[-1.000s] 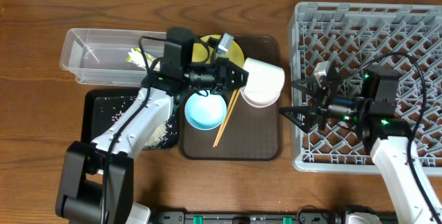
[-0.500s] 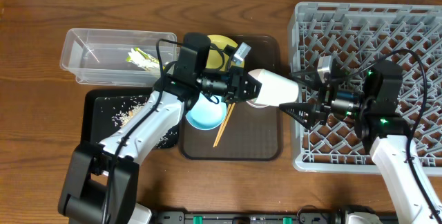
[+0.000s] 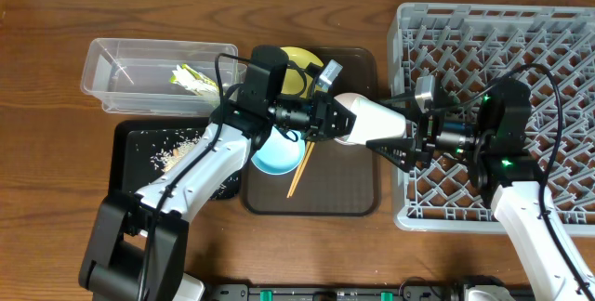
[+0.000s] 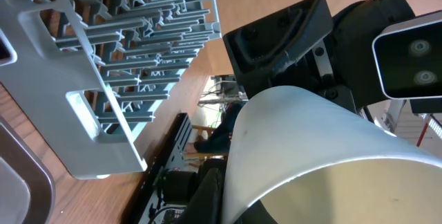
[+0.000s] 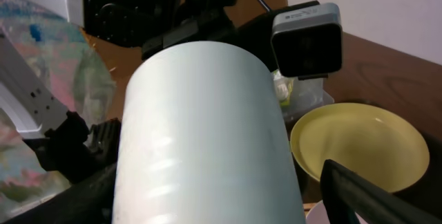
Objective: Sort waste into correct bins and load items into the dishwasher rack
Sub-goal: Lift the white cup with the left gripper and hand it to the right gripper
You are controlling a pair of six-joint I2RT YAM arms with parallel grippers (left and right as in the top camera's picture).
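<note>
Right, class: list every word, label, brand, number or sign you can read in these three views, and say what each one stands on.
No text can be read in any view.
wrapper in the clear tub: any print on it is too small to read.
camera housing in the right wrist view: no legible marking, too blurred to tell.
</note>
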